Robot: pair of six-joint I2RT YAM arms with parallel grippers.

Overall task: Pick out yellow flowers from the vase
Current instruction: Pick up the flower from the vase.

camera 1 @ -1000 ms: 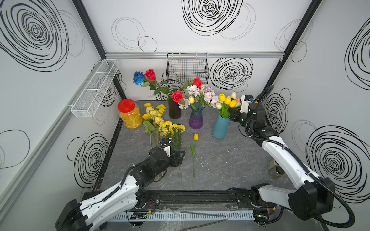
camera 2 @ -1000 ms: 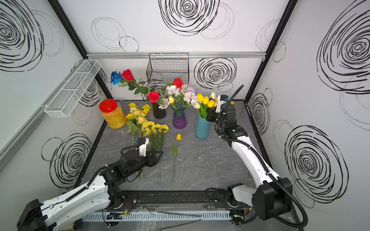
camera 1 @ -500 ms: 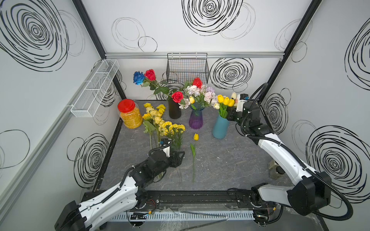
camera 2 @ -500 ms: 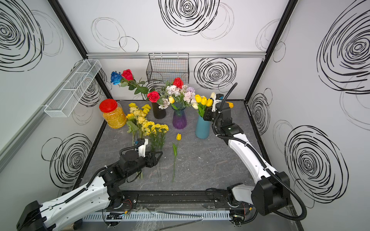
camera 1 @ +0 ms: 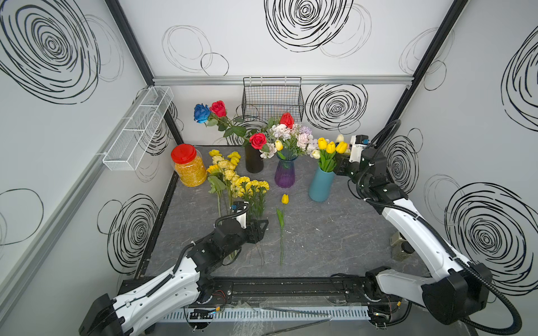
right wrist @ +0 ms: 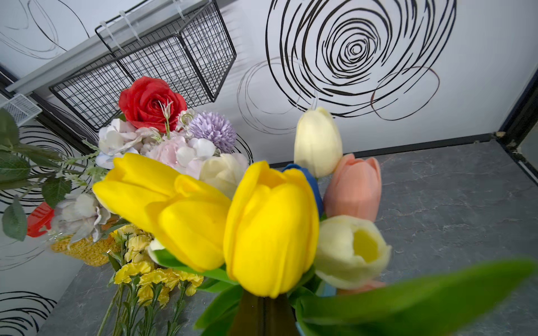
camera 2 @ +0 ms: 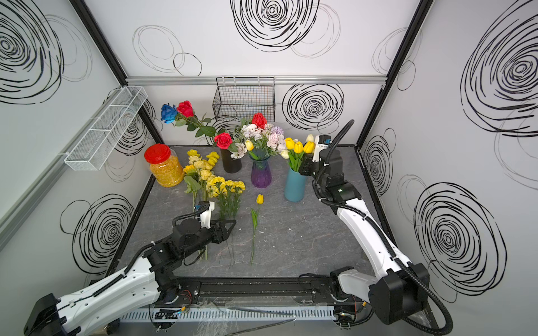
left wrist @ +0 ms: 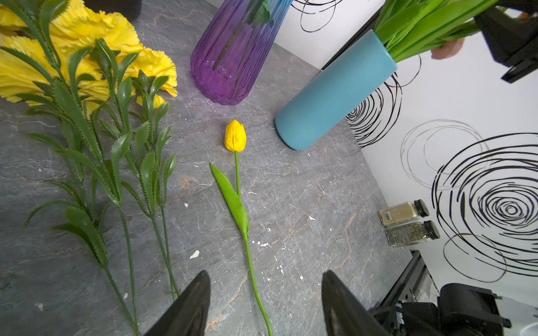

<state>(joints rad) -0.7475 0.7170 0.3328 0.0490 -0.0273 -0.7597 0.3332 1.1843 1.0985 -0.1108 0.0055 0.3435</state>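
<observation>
Reaching in level from the side, the right gripper (camera 1: 340, 169) buries its jaws, pressed shut, among waxy yellow tulips (camera 1: 330, 146) in the smooth teal vase (camera 1: 320, 186); any pinched stem is hidden. The left gripper (left wrist: 265, 279) hangs low over the veined grey bench (camera 1: 334, 232), jaws parted and empty above a lying tulip (left wrist: 235, 136), beside frilly yellow carnations (camera 1: 251, 186).

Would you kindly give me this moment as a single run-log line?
left gripper: open over laid-out tulip stem | right gripper: shut at stems of yellow tulips in blue vase | yellow bunch: lying on table
</observation>
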